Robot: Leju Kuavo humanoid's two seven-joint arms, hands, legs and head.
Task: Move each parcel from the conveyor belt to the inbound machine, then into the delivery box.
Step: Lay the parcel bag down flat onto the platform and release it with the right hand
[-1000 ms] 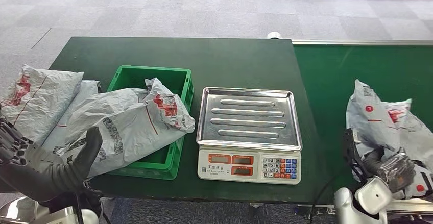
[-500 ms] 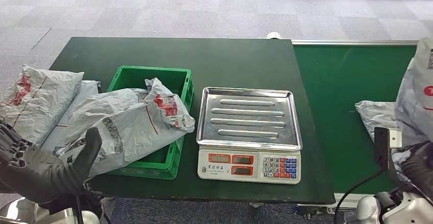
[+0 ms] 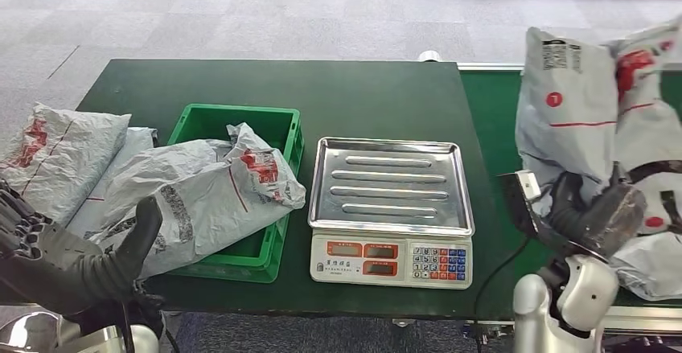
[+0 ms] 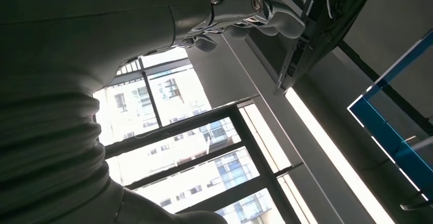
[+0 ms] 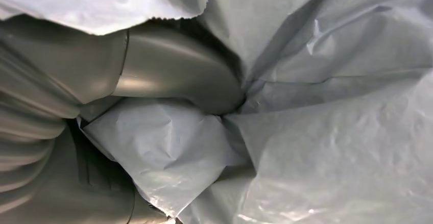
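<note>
The parcel (image 3: pixel 591 112), a grey plastic mailer with red marks and a printed label, stands up above the right hand (image 3: pixel 599 212), which grips its lower part; the bag rises upright from the hand over the green conveyor belt (image 3: pixel 492 116). In the right wrist view the thick grey thumb (image 5: pixel 178 73) presses into crumpled grey film, and the parcel (image 5: pixel 332 106) wraps close around the hand (image 5: pixel 102 106) on all sides. More grey mailer film (image 3: pixel 655 260) lies just below and beside that hand on the belt; whether it is a separate parcel I cannot tell.

To the left of the right hand, near it, sits the inbound machine (image 3: pixel 392 208), a scale with a bare ribbed steel tray and a keypad front, on the dark green table (image 3: pixel 322 88). Further left is the green delivery box (image 3: pixel 273 124), with 1 grey parcel (image 3: pixel 209 188) draped over its near rim. Beside the box lie 2 more mailers (image 3: pixel 60 156), just beyond the left hand (image 3: pixel 72 260).

The left hand rests low at the table's near edge, holding nothing, thumb apart from the darker fingers (image 3: pixel 20 228). In the left wrist view that hand (image 4: pixel 76 81) faces a ceiling and windows.
</note>
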